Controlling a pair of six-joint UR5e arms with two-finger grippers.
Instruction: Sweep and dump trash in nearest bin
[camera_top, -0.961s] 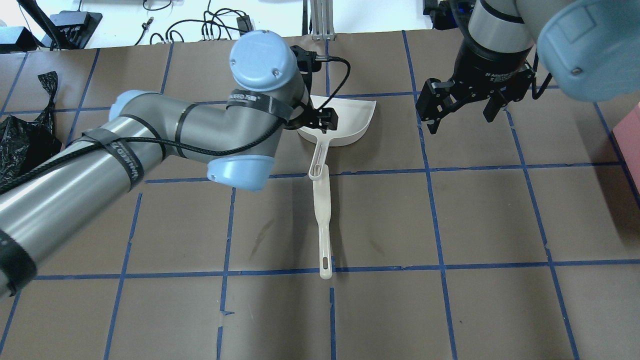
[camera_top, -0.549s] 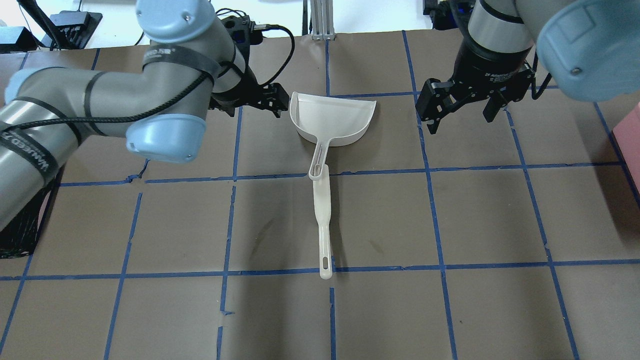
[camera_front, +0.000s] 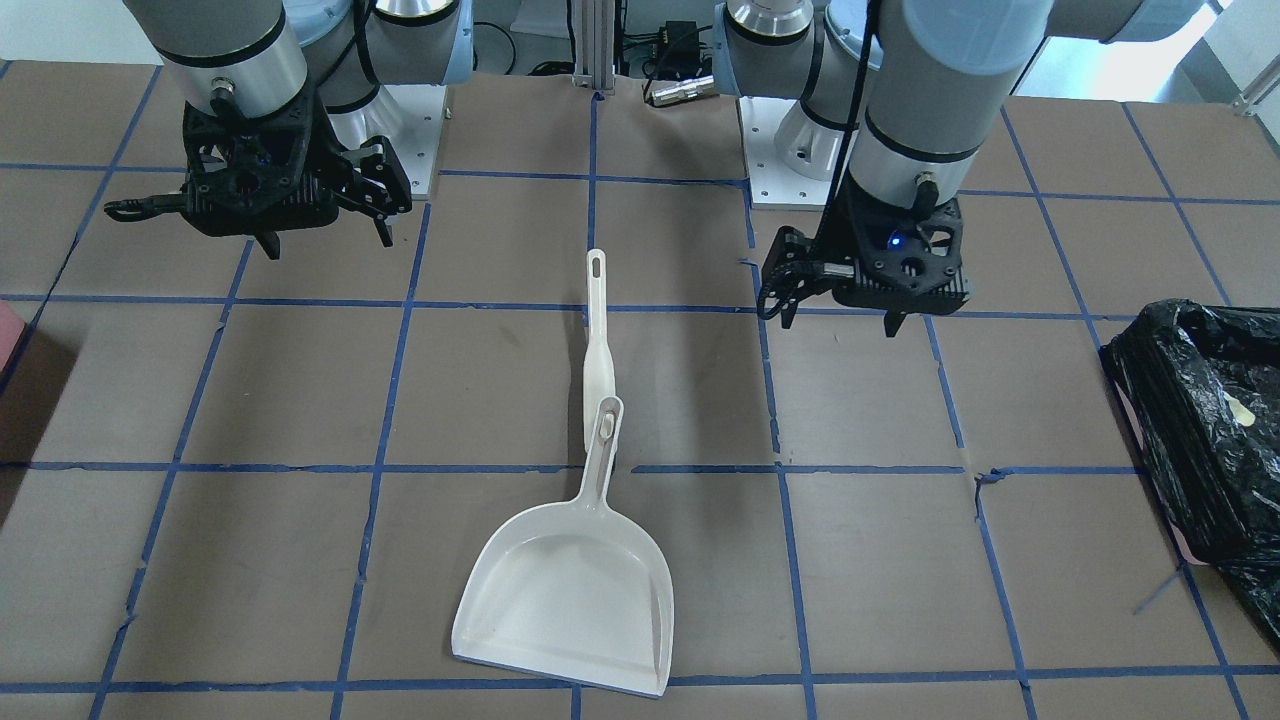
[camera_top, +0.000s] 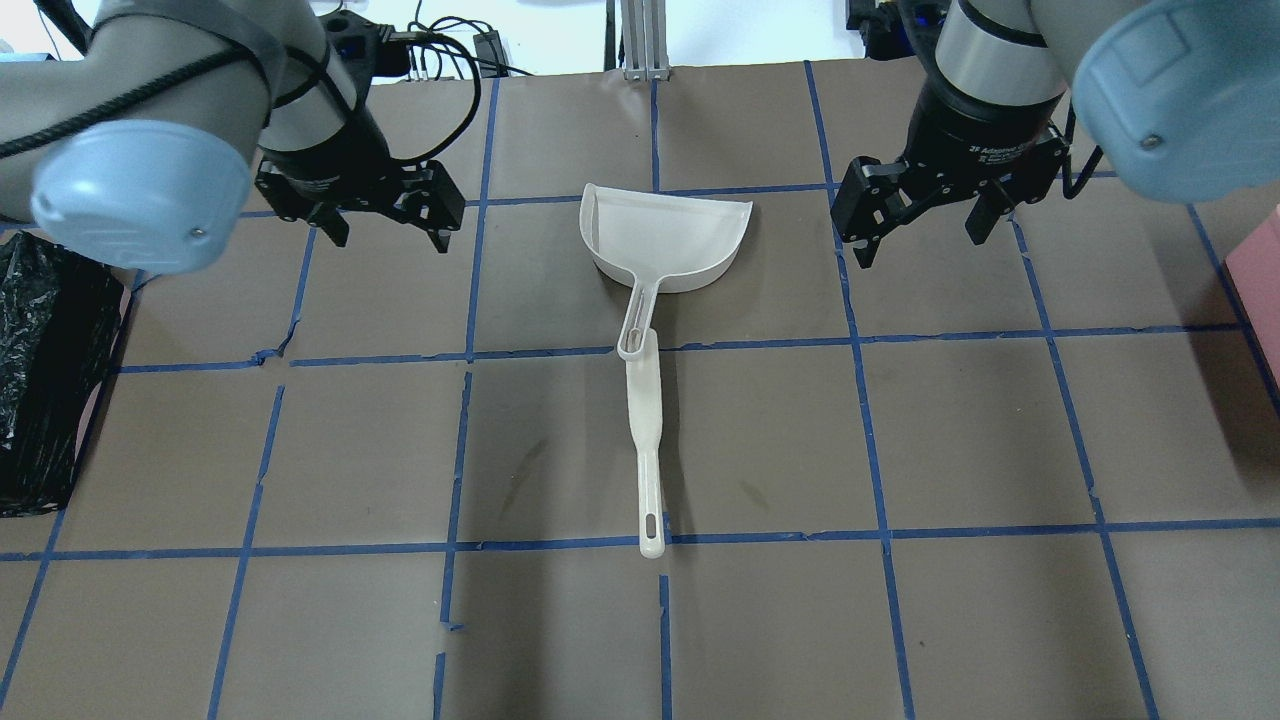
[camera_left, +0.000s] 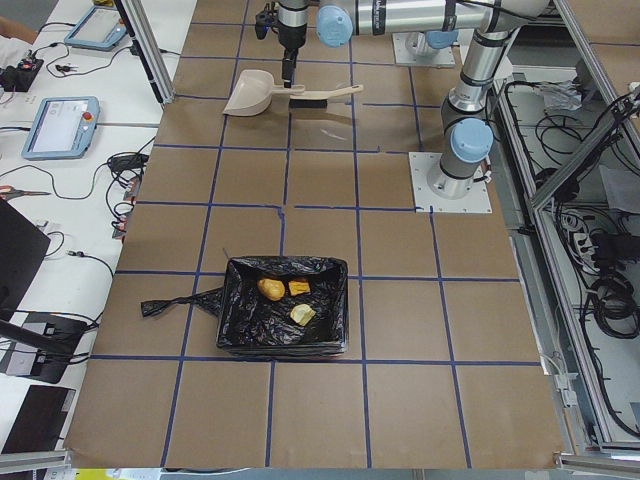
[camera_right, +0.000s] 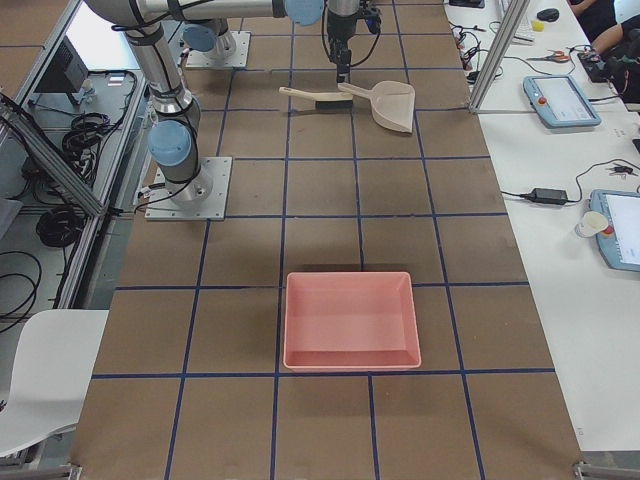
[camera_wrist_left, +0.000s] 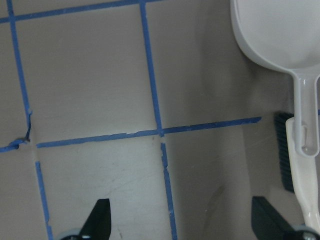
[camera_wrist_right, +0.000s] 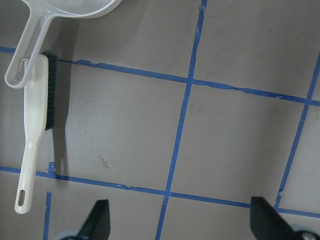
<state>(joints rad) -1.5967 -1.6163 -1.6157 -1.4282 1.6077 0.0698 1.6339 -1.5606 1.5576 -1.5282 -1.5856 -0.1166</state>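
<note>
The brown table (camera_top: 900, 620) with its blue tape grid held a brush (camera_top: 648, 450) nearest the robot, its far end overlapping the handle of the dustpan (camera_top: 665, 240) beyond. On either side of the pan, the left gripper (camera_top: 388, 238) and right gripper (camera_top: 920, 245) hung with fingers spread, holding nothing. The trash (camera_left: 270, 289) lay inside the bin (camera_left: 285, 262) at the table's left end.

The left arm (camera_top: 60, 80) and right arm (camera_top: 990, 50) are silver-grey tubes with pale blue joint caps (camera_top: 140, 195), each cap showing one small screw (camera_top: 1152, 142). A black cable (camera_front: 857, 100) runs down the left arm. White lettering (camera_top: 1000, 152) marks the right wrist's black collar.
</note>
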